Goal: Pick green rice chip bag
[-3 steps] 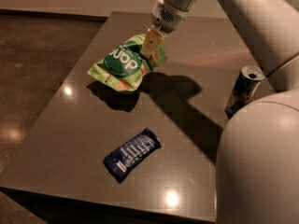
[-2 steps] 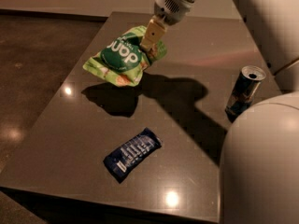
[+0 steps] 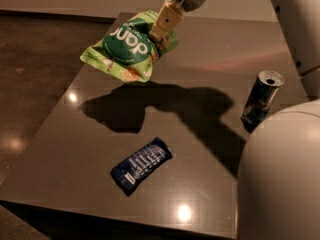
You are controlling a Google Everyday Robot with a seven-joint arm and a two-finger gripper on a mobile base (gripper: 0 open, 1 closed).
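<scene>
The green rice chip bag (image 3: pixel 126 48) is a crinkly light-green pouch with a dark green round label and white lettering. It hangs in the air above the far part of the dark table (image 3: pixel 200 109), tilted, and its shadow lies on the tabletop below. My gripper (image 3: pixel 162 29) comes down from the top of the view and is shut on the bag's right edge, its tan fingers (image 3: pixel 165 19) clamping the pouch.
A small dark blue wrapper (image 3: pixel 142 165) with white print lies flat near the table's front. A blue-silver drink can (image 3: pixel 262 98) stands upright at the right. My white robot body (image 3: pixel 280 179) fills the lower right corner. The table's left edge drops to a dark floor.
My gripper has risen with the green bag in its grip. The bag has left the tabletop and now hangs higher, with its shadow spread out below.
</scene>
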